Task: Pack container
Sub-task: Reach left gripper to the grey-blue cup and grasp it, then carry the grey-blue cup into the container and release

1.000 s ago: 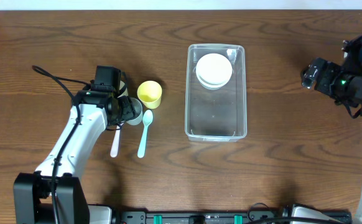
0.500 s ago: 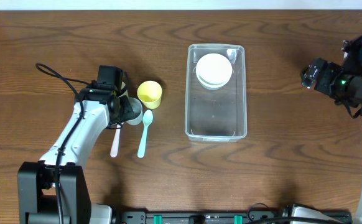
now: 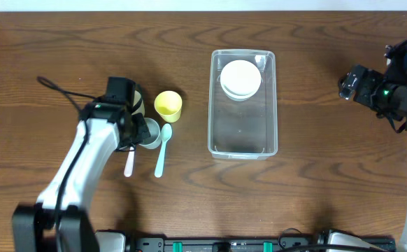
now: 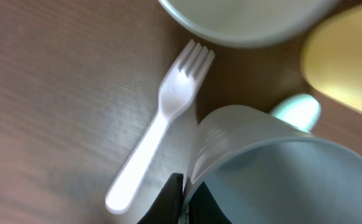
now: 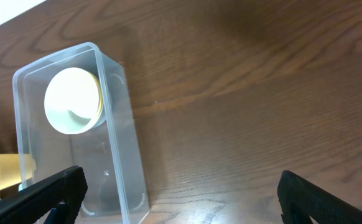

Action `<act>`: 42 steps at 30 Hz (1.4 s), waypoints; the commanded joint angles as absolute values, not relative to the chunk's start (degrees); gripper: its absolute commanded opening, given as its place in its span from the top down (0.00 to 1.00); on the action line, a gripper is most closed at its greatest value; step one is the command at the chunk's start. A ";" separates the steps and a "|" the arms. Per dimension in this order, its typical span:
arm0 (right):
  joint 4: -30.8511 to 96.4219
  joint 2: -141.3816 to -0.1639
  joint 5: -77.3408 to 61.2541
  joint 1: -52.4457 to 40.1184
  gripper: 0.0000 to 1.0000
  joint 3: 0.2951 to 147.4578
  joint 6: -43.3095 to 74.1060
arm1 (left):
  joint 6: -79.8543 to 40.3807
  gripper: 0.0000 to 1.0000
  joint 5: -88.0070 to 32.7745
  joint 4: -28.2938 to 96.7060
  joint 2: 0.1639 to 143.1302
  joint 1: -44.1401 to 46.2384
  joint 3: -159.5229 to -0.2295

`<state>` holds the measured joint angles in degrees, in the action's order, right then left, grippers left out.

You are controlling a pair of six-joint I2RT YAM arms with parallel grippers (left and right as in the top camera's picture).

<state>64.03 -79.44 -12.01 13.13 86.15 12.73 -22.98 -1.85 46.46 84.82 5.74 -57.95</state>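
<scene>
The grey cup [image 4: 280,180], clamped at its wall by the left gripper [image 4: 184,200] above the fork [image 4: 162,124], has been shifted slightly nearward within the last second, so pickup is judged under way. The container [image 3: 212,105], holding a white bowl [image 3: 240,78], lies well apart to the right. The right gripper [image 5: 181,196] is held spread, empty.

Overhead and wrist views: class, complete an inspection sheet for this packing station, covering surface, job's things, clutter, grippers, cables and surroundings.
Surface: dark wooden table, no spills seen.
Job's things: clear container holds a white bowl at its far end; the rest of it is bare. Outside, to its left: yellow cup, teal spoon, white fork, pale cup.
Clutter: nothing seen.
Grippers: left gripper pinches the pale cup's wall; right gripper is open, holds nothing and is off to the container's right.
Cables: black cable loops beside the left arm.
Surroundings: equipment rail along the table's near edge.
</scene>
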 commanded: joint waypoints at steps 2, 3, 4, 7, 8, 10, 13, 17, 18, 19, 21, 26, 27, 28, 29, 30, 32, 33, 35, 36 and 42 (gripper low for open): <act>64.05 -79.42 -12.25 13.69 0.01 86.39 11.92 | -18.41 0.94 -7.33 49.47 75.37 7.18 -63.44; 64.05 -79.42 -12.25 13.69 0.01 86.39 11.92 | -17.65 0.94 -7.33 50.50 73.32 8.32 -64.84; 64.05 -79.42 -12.25 13.69 0.01 86.39 11.92 | -16.93 0.94 -7.31 50.98 71.66 9.63 -66.06; 64.05 -79.42 -12.25 13.69 0.01 86.39 11.92 | -14.61 0.94 -7.29 50.68 67.77 15.57 -69.76; 64.05 -79.42 -12.25 13.69 0.01 86.39 11.92 | -13.89 0.94 -7.27 50.24 67.18 18.17 -71.22; 64.05 -79.42 -12.25 13.69 0.01 86.39 11.92 | -12.49 0.94 -7.29 49.23 67.40 22.96 -73.80; 64.05 -79.42 -12.25 13.69 0.01 86.39 11.92 | -10.98 0.94 -7.27 47.55 70.54 28.21 -76.53; 64.05 -79.42 -12.25 13.69 0.01 86.39 11.92 | -7.84 0.94 -7.18 46.63 80.55 32.40 -80.82; 64.05 -79.42 -12.25 13.69 0.01 86.39 11.92 | -7.14 0.94 -6.83 46.83 83.20 32.86 -82.06; 64.05 -79.42 -12.25 13.69 0.01 86.39 11.92 | -6.57 0.94 -6.17 47.09 85.84 33.08 -83.31; 64.05 -79.42 -12.25 13.69 0.01 86.39 11.92 | -6.42 0.94 -4.38 47.51 91.26 33.10 -85.78; 64.05 -79.42 -12.25 13.69 0.01 86.39 11.92 | -6.11 0.94 -4.01 47.03 102.35 32.12 -89.80; 64.05 -79.42 -12.25 13.69 0.01 86.39 11.92 | -5.76 0.94 -4.01 46.83 104.07 32.08 -90.04; 64.05 -79.42 -12.25 13.69 0.01 86.39 11.92 | -5.54 0.94 -4.01 46.46 105.97 32.05 -90.08; 64.05 -79.42 -12.25 13.69 0.01 86.39 11.92 | -5.41 0.94 -4.01 46.15 107.24 32.05 -90.08; 64.05 -79.42 -12.25 13.69 0.01 86.39 11.92 | -4.89 0.94 -4.01 45.76 109.10 32.05 -90.08; 64.05 -79.42 -12.25 13.69 0.01 86.39 11.92 | -4.89 0.94 -4.01 45.10 111.37 32.05 -90.08; 64.05 -79.42 -12.25 13.69 0.01 86.39 11.92 | -4.89 0.94 -4.01 44.91 112.09 32.05 -90.08; 64.05 -79.42 -12.25 13.69 0.01 86.39 11.92 | -4.89 0.94 -4.01 44.36 113.08 32.05 -90.08; 64.05 -79.42 -12.25 13.69 0.01 86.39 11.92 | -4.89 0.94 -4.01 43.86 113.25 32.05 -90.08; 64.05 -79.42 -12.25 13.69 0.01 86.39 11.92 | -5.04 0.94 -4.10 41.54 113.36 32.23 -90.11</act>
